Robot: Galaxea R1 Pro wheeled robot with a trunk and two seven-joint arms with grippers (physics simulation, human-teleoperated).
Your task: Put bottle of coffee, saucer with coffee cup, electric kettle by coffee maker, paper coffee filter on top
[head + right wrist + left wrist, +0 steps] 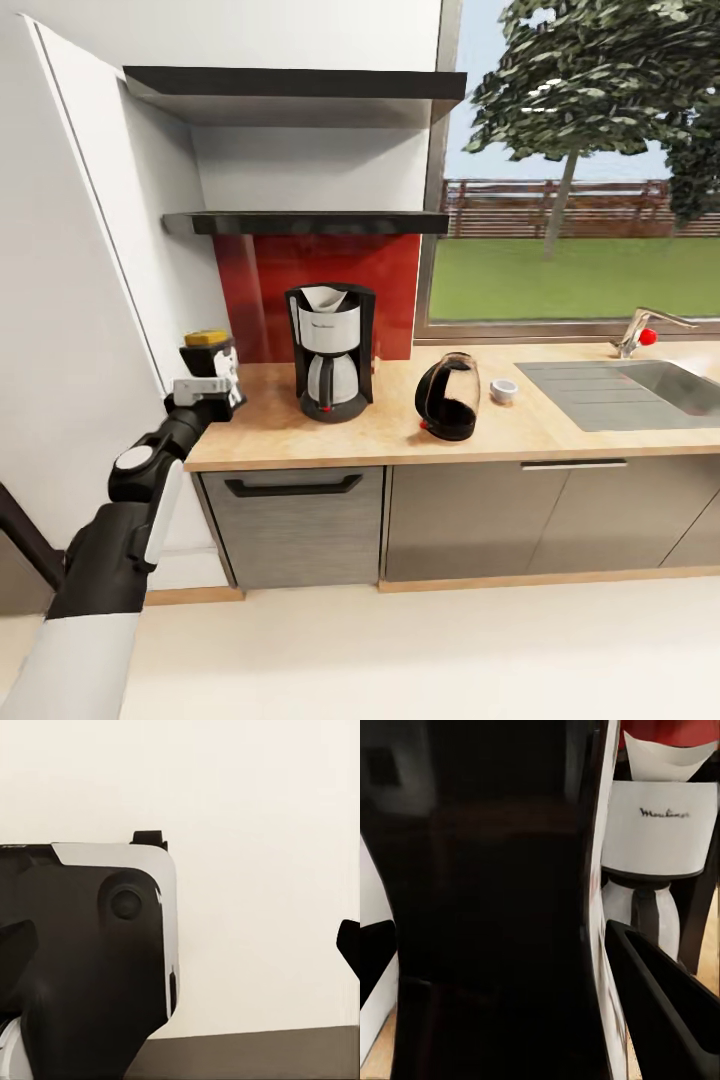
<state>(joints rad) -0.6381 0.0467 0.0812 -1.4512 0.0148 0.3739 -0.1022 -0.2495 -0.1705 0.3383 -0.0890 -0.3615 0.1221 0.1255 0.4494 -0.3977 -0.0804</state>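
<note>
**Coffee bottle held at the counter's left end**

The left gripper [212, 378] has its jaws spread wide around a dark, yellow-capped bottle of coffee [207, 352], one finger [667, 1012] on each side of it. The bottle stands upright, its long axis vertical, low over the left end of the counter [400, 430]. The coffee maker [330, 350], filter [322, 297] already on top, lies just to the bottle's right, so the set-down looks close. Kettle [448, 397] and cup [503, 390] wait further right. The right jaws: open and empty.
</note>
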